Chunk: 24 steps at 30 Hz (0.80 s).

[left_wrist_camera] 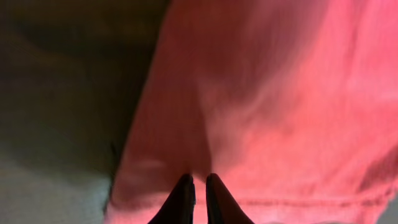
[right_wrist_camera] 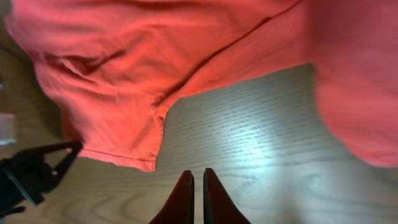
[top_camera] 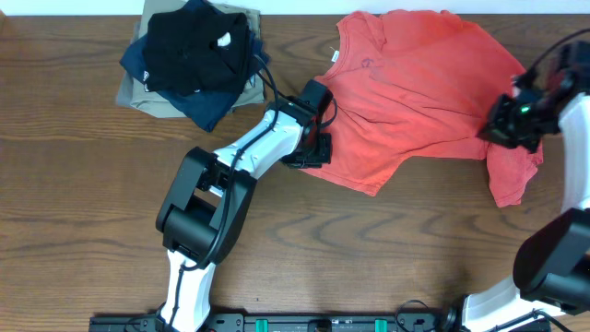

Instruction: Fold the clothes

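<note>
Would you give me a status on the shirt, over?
Left fingers shut at shirt edge. Right fingers shut over bare table. Shirt spread, unfolded. Clothes pile lies apart.

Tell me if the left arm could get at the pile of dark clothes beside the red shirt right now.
Probably yes. The left pincer sits shut at the red shirt's edge, close to the pile, with only bare table between. It would need to open first.

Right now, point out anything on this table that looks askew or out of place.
The red-orange T-shirt lies crooked and wrinkled on the table, one sleeve trailing off at the right. The pile of dark clothes at the far left is a slumped heap, not a neat stack.
</note>
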Available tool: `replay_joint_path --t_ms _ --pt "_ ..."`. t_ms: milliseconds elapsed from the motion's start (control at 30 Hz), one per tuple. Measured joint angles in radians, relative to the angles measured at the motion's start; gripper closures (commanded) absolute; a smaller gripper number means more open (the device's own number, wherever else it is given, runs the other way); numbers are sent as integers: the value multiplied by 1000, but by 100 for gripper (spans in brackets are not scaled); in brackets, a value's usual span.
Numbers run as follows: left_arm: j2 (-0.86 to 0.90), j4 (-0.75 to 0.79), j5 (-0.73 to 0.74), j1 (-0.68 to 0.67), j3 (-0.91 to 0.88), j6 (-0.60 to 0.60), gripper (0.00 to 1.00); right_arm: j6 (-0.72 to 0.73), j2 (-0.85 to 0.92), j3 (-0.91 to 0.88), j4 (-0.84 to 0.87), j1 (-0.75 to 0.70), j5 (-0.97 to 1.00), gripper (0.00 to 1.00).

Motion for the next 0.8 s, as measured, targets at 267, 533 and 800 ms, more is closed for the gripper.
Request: replay_joint_path --t_ms 267,533,800 --pt "12 -7 -20 2 6 -26 94 18 0 -102 60 47 0 92" --pt "13 -177 -101 54 26 -136 94 20 0 -103 55 47 23 91" --pt "13 -346 -157 180 24 -176 94 30 0 -103 55 47 73 72"
